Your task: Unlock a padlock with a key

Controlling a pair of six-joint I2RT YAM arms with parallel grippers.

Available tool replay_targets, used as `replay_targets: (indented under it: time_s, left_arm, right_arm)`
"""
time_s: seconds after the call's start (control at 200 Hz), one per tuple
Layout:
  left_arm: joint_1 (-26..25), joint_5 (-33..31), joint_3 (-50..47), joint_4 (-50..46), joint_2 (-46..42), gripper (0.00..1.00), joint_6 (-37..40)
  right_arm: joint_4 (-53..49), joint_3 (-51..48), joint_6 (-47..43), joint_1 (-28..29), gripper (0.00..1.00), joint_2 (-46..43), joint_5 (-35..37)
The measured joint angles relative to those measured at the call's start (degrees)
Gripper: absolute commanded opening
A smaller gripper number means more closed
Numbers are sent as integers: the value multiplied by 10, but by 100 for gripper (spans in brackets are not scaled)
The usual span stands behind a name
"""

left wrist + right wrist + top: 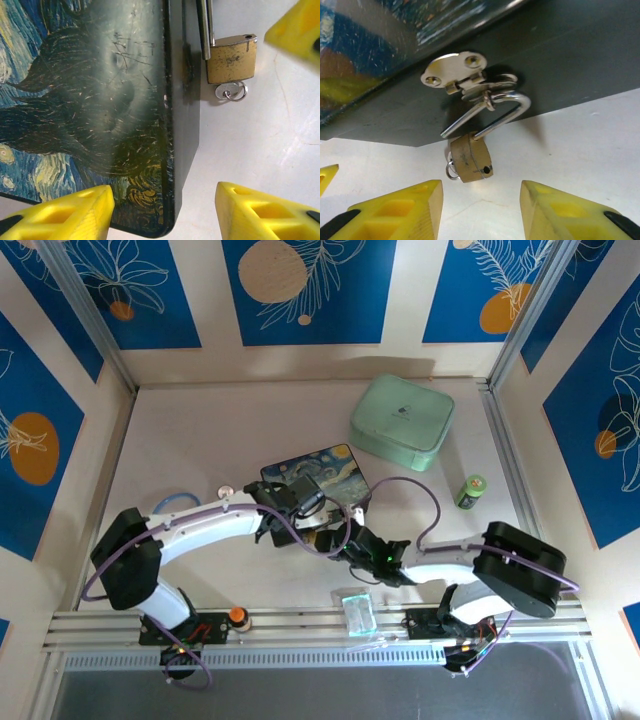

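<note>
Room: cream walls (pixel 150 360) carrying blue panels with white leaf drawings and orange discs.
Worktop: pale, matte worktop (pixel 200 440), with a metal rail (pixel 300 621) along its near edge.
Case: mint-green case (pixel 402 422) toward the far right corner.
Box: painted box (pixel 315 468) at the middle, its swirling night-sky lid scratched.
Left hand: left hand (pixel 162 197) spread wide and empty, its yellow fingers (pixel 75 210) either side of the box's corner.
Right hand: right hand (pixel 480 192) wide apart, empty, facing the padlock.
Padlock: brass padlock (pixel 470 162) just beside the box's near wall. Its shackle (pixel 512 107) is threaded through the box's clasp (pixel 455 72), one leg free of the body.
Key: key (pixel 230 92) seated in the padlock's underside, with a small ring.
</note>
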Motion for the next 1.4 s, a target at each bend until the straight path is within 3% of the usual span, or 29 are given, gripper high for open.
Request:
replay_targets:
  time_s: [0.28, 0.445, 0.58, 0.79, 1.016, 1.401]
  left_arm:
    - [0, -2, 2, -1, 2, 53, -1]
    - [0, -2, 3, -3, 4, 53, -1]
    - [1, -2, 6, -9, 6, 53, -4]
    - [2, -2, 7, -8, 6, 53, -7]
    - [2, -2, 10, -9, 12, 53, -13]
    - [0, -13, 24, -22, 29, 54, -16]
  right_arm:
    - [28, 32, 2, 9, 50, 81, 13]
    - [-17, 88, 8, 33, 49, 122, 57]
    - [-79, 130, 39, 44, 43, 143, 91]
    - [-114, 144, 71, 50, 26, 152, 117]
    - [-42, 104, 89, 48, 15, 142, 116]
    - [197, -20, 122, 2, 7, 132, 19]
